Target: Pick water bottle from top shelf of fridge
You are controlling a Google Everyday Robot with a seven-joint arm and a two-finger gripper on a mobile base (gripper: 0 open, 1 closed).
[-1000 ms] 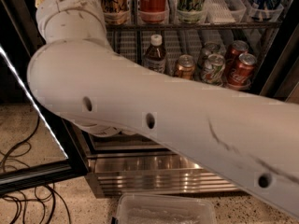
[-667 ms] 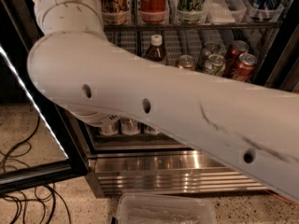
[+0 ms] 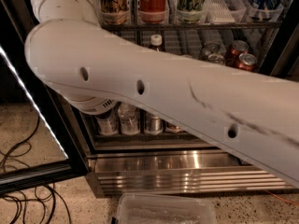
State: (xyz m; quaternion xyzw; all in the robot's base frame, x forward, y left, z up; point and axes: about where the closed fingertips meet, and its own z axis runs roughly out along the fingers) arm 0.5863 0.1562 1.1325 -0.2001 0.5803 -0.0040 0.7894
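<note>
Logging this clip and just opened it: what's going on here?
A robot's white arm stretches across the open fridge, running up past the picture's top left corner beside the top shelf. The gripper is out of view beyond that corner, so whether it holds anything cannot be told. Cans, one a red cola can, stand on the top shelf; no water bottle can be picked out there.

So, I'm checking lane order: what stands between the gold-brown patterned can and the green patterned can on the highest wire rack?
The red Coca-Cola can, in the camera view. The gripper is out of frame.
</note>
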